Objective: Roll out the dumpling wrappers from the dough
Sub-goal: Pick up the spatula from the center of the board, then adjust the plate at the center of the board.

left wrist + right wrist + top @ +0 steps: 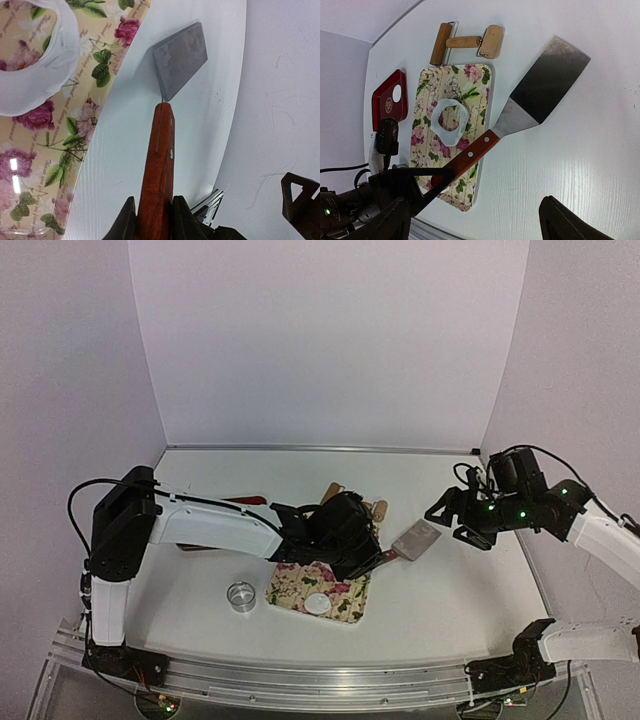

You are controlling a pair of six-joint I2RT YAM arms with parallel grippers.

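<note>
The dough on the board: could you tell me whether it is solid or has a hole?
It has a hole: the floral board shows through the middle of the dough.

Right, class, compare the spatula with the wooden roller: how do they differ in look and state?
The spatula has a flat grey metal blade on a reddish handle; the roller is pale wood with a drum at each end. The left claw grips the spatula's handle; nothing holds the roller, which lies beside the floral board. Both have wooden handles.

Spatula beside floral board; ring cutter — near.
</note>
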